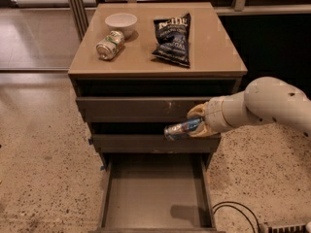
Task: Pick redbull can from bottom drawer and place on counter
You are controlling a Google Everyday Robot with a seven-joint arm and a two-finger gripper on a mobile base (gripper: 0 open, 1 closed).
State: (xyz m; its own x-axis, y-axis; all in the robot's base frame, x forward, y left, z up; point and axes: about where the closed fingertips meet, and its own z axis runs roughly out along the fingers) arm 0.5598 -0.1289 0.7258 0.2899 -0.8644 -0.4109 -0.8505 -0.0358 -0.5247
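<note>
The redbull can is a slim blue-and-silver can. It lies on its side in my gripper, which is shut on it. The gripper holds it in the air in front of the middle drawer, above the open bottom drawer. That drawer is pulled out and its tray holds nothing. The counter is the tan top of the cabinet, above and behind the gripper. My white arm reaches in from the right.
On the counter lie a fat green-and-silver can on its side, a white bowl and a dark chip bag. A black cable loops on the speckled floor at the lower right.
</note>
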